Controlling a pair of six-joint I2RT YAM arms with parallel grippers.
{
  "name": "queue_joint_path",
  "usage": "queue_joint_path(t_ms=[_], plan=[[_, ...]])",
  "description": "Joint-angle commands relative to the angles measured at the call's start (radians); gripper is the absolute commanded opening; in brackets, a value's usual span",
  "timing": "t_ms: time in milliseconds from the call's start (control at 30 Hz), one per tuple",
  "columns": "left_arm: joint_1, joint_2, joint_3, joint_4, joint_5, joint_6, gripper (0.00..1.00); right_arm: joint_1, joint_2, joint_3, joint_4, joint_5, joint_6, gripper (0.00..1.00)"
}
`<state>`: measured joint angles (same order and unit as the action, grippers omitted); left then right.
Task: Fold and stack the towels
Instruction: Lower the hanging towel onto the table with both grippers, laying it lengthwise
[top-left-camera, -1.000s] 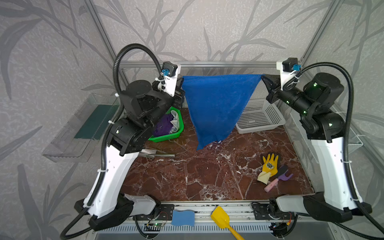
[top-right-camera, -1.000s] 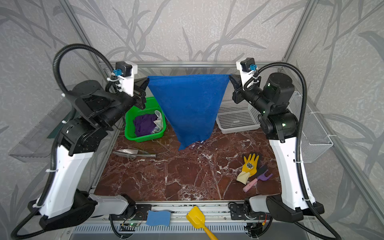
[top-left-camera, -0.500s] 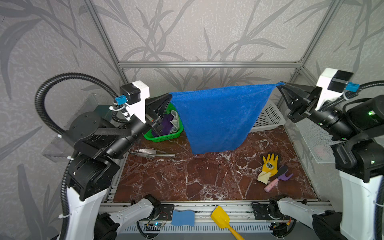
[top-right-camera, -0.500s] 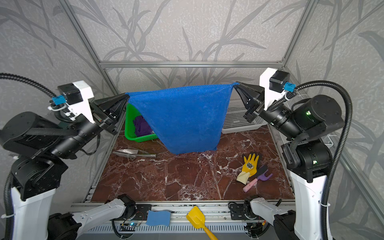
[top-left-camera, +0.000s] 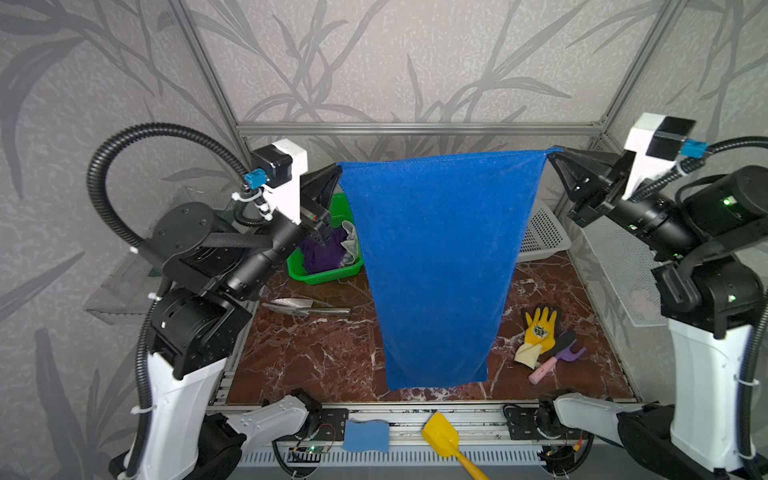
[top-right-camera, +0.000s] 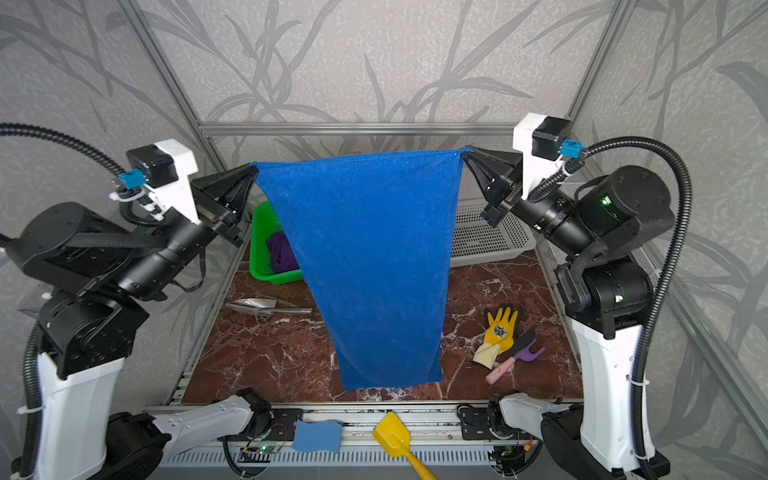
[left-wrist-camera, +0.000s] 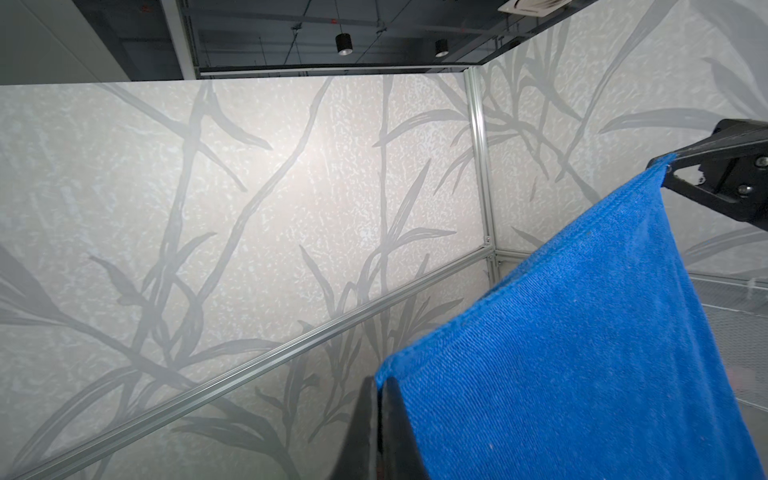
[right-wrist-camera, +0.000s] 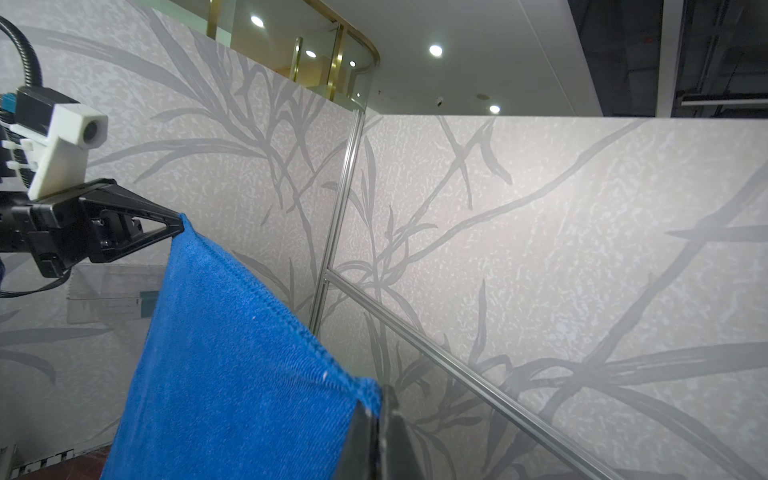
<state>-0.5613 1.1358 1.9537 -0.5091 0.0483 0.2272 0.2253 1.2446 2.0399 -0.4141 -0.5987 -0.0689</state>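
We hold the royal blue towel (top-left-camera: 436, 266) stretched in the air between both arms. The left gripper (top-left-camera: 337, 167) has its jaws pressed together on the top corner toward 10 o'clock. The right gripper (top-left-camera: 550, 153) is pinched the same way on the corner toward 2 o'clock. Each wrist view shows two black fingers closed flat on blue cloth. The stitched top hem runs nearly taut and level between them. The cloth hangs as one flat sheet, its side edges narrowing toward a straight bottom hem over the 6 o'clock edge of the marble tabletop (top-left-camera: 316, 353). We cannot tell whether that hem touches the stone. The pile is short, ribbed terry with a matte look.

Open room lies on the brown, white-veined slab at 7 to 8 o'clock and just beside the towel at 5 o'clock. At 10 o'clock a green slotted plastic basket (top-left-camera: 328, 276) holds the crumpled dark purple towel (top-left-camera: 322, 253) and a whitish towel (top-left-camera: 352, 245) whose print we cannot read. At 2 o'clock sits a white perforated tray (top-left-camera: 542, 232). A shiny metal trowel (top-left-camera: 305, 306) lies at 9 o'clock. At 4 o'clock a yellow glove (top-left-camera: 538, 332) lies just beside a purple and pink forked tool (top-left-camera: 557, 359). On the front rail, off the slab, rest a blue sponge (top-left-camera: 365, 435) and a yellow plastic scoop (top-left-camera: 442, 436).
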Motion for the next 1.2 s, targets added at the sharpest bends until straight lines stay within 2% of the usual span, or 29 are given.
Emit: queue_joint_path(t_ms=[0, 100, 200, 433, 633, 867, 1167], plan=[[0.008, 0.050, -0.019, 0.069, -0.154, 0.104, 0.00, -0.004, 0.030, -0.060, 0.057, 0.080, -0.020, 0.00], [0.022, 0.127, -0.012, 0.093, -0.188, 0.145, 0.00, -0.004, 0.072, -0.097, 0.078, 0.106, -0.045, 0.00], [0.060, 0.208, -0.004, 0.120, -0.169, 0.145, 0.00, -0.005, 0.127, -0.124, 0.102, 0.133, -0.068, 0.00], [0.205, 0.406, 0.031, 0.167, -0.112, 0.057, 0.00, -0.008, 0.306, -0.114, 0.133, 0.201, -0.135, 0.00], [0.275, 0.550, 0.023, 0.195, -0.108, 0.034, 0.00, -0.017, 0.472, -0.093, 0.160, 0.198, -0.141, 0.00], [0.314, 0.691, -0.041, 0.269, -0.123, 0.035, 0.00, -0.023, 0.643, -0.142, 0.218, 0.212, -0.177, 0.00], [0.319, 0.856, -0.027, 0.310, -0.219, 0.069, 0.00, -0.026, 0.769, -0.149, 0.275, 0.179, -0.154, 0.00]])
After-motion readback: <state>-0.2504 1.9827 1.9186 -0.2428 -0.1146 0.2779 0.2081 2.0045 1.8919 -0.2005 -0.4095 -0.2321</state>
